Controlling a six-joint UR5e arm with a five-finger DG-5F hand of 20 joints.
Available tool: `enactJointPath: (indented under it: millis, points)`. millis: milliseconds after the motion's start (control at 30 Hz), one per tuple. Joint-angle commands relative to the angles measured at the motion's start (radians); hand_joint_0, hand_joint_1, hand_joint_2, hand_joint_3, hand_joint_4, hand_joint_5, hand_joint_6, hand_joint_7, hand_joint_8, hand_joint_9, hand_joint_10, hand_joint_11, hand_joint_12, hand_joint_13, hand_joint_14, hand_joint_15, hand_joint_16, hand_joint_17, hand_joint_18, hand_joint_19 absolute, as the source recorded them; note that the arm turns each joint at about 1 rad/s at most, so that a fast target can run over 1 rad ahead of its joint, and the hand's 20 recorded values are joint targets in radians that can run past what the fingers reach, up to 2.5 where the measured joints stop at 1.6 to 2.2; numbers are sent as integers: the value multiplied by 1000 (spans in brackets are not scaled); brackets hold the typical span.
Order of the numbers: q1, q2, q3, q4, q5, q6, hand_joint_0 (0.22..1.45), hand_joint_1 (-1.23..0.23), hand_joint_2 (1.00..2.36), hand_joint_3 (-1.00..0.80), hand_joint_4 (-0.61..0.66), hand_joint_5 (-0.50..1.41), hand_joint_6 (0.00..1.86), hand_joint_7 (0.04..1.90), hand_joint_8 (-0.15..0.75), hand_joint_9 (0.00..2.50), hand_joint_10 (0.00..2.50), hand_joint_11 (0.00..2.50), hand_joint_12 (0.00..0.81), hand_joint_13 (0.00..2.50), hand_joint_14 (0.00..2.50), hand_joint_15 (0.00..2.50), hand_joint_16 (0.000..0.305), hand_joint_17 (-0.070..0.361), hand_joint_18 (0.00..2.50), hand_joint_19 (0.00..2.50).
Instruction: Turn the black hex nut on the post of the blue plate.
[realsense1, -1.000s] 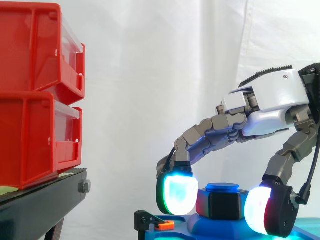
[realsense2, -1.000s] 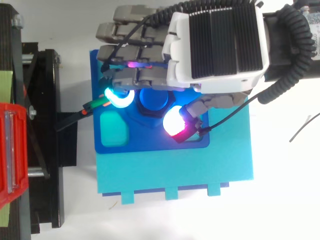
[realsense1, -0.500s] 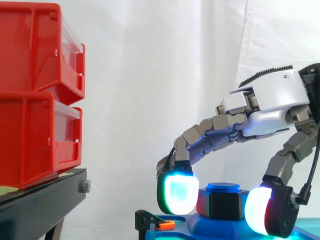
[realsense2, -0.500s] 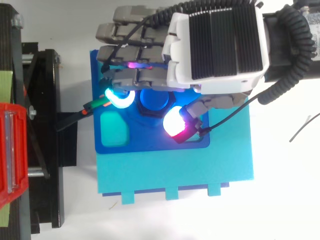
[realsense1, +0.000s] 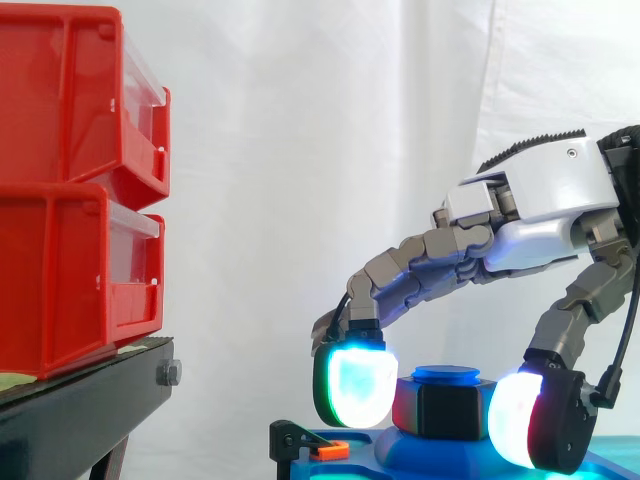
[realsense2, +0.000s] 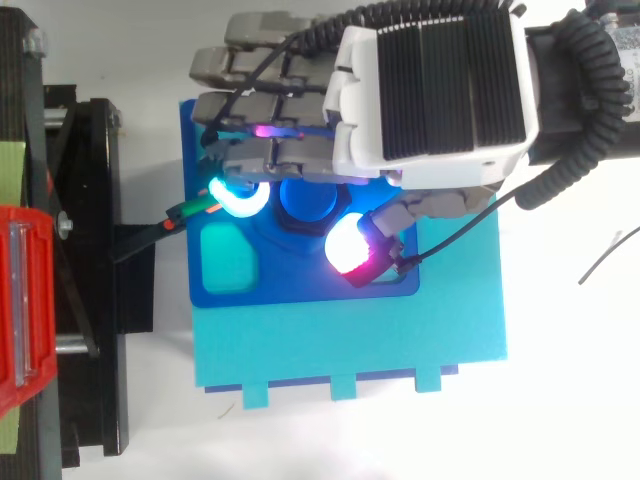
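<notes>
The black hex nut (realsense1: 440, 410) sits on a post with a round blue cap (realsense2: 308, 197), which stands on the dark blue plate (realsense2: 300, 285). My hand (realsense1: 540, 200) reaches in from the right and arches over the post. Its fingers curl down. A glowing cyan fingertip (realsense1: 352, 388) rests against the nut's left side, and the thumb's white and red pad (realsense1: 515, 420) rests against its right side, so the nut is pinched between them. From above, the hand (realsense2: 430, 90) covers only an edge of the nut.
The dark blue plate lies on a lighter blue base (realsense2: 350, 340). A rounded square recess (realsense2: 228, 258) sits left of the post. An orange and black clip (realsense1: 328, 450) is at the plate's left edge. Stacked red bins (realsense1: 70, 190) stand on a black stand (realsense1: 80, 410) at left.
Almost nothing differs: the back of the hand has risen very slightly and the thumb pad has shifted a touch. The nut and plate stay where they were.
</notes>
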Motion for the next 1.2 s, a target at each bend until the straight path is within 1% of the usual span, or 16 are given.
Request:
enactJointPath:
  millis: [0, 167, 267, 300, 400, 867, 1100, 1167]
  points:
    - [2, 0, 0, 8, 4, 0, 533, -844, 1003, -458, 211, -173, 501, 1105, 259, 318, 0, 23, 373, 181, 0, 0, 52, 116, 157, 41]
    - [10, -1, 0, 15, 7, 0, 537, -841, 1004, -445, 208, -173, 501, 1103, 259, 320, 0, 30, 373, 182, 0, 0, 51, 115, 157, 34]
    - [8, -25, 2, 15, 2, 3, 539, -832, 1006, -433, 206, -173, 501, 1109, 258, 320, 0, 23, 372, 180, 0, 0, 51, 115, 157, 42]
    - [5, -25, 2, 17, 2, 5, 540, -830, 1006, -429, 206, -173, 501, 1109, 258, 320, 0, 23, 372, 180, 0, 0, 51, 115, 156, 40]
    - [5, -35, 3, 29, -1, 9, 539, -808, 1006, -422, 211, -172, 501, 1115, 259, 321, 0, 24, 372, 180, 0, 0, 51, 115, 155, 43]
    - [4, -35, 8, 20, -2, 12, 533, -749, 1007, -412, 226, -165, 501, 1138, 263, 327, 0, 17, 376, 185, 0, 0, 52, 116, 158, 42]
    - [1, -34, 8, 20, -15, 12, 535, -723, 1005, -425, 216, -156, 501, 1160, 271, 342, 1, 23, 376, 191, 0, 0, 51, 116, 160, 42]
    - [1, -35, 8, 20, -18, 11, 511, -720, 1004, -447, 228, -162, 501, 1129, 276, 343, 0, 22, 383, 193, 0, 0, 53, 119, 165, 43]
